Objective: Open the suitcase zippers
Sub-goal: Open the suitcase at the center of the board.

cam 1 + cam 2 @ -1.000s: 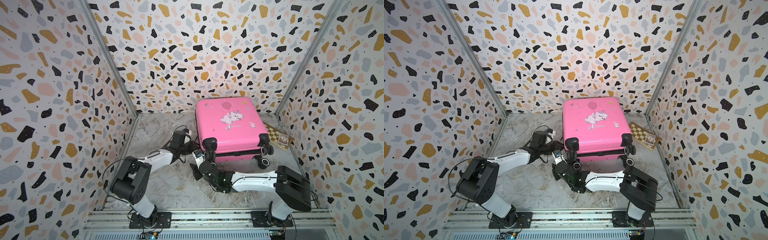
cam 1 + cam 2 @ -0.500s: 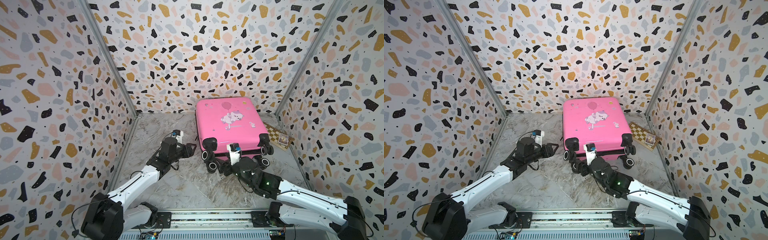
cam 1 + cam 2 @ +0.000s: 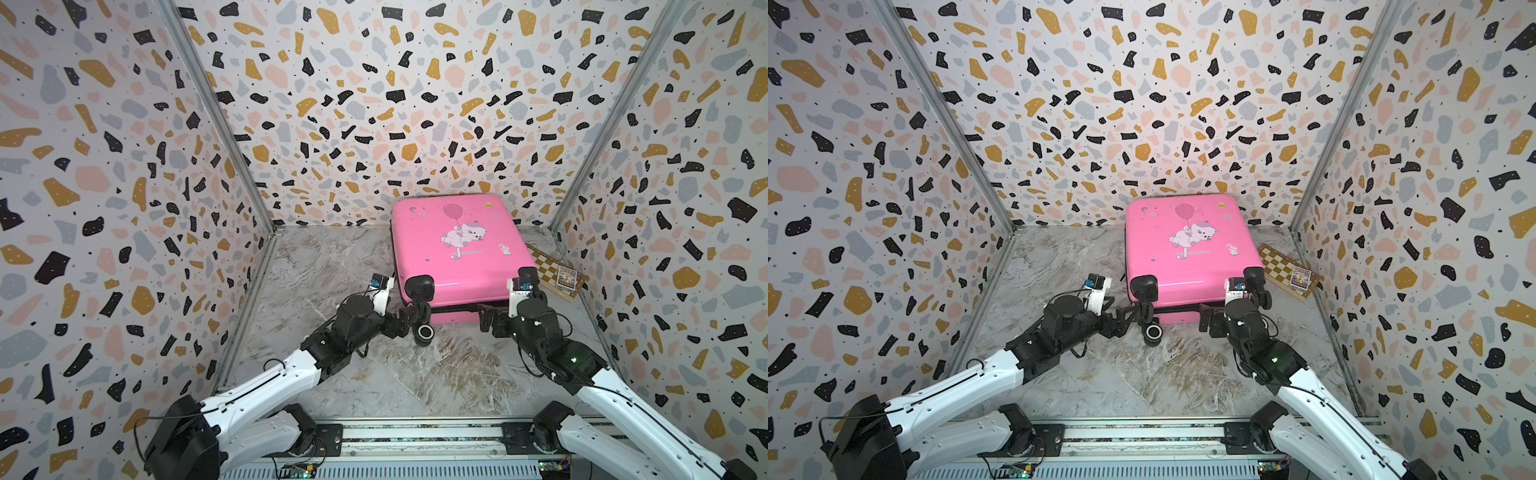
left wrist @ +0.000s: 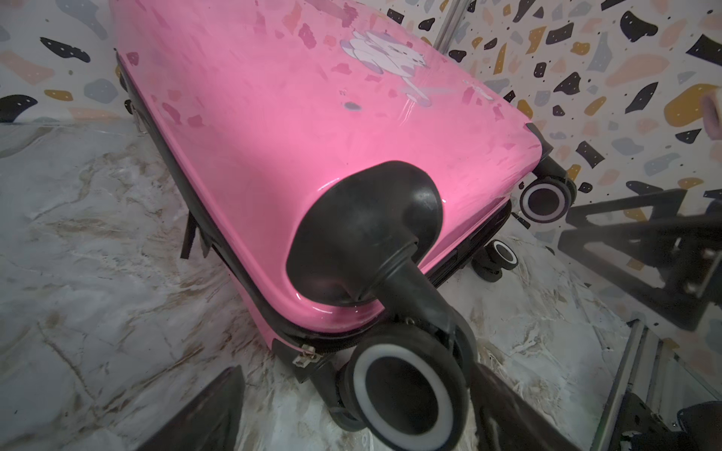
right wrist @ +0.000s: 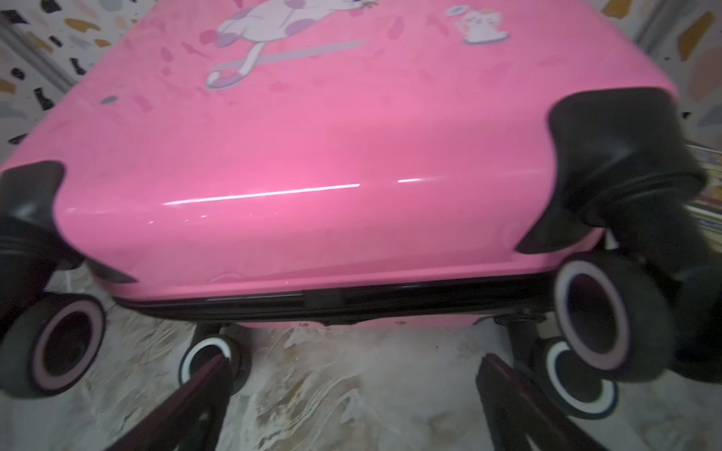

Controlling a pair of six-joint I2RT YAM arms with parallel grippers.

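- The suitcase is a small, glossy pink hard-shell case. It lies flat on its broad side on the marble floor, towards the back and right of middle, with its far end near the rear wall.
- Its upper face carries a cartoon cat hanging from a balloon, plus a few small stickers. The shell reflects the speckled walls.
- The zippers form a black band round the middle seam, and the two pink halves lie together along the wheel end. In the left wrist view a small metal pull sits at the near corner.
- Black wheels with pale rings, on black corner housings, point towards the robot.
- The left gripper is at the near left corner. Its jaws are spread wide with a wheel between them, and one finger stands clear of it.
- The right gripper is at the near right corner, jaws wide apart and holding nothing.
- A wooden chessboard lies just beside the case, by the right wall.
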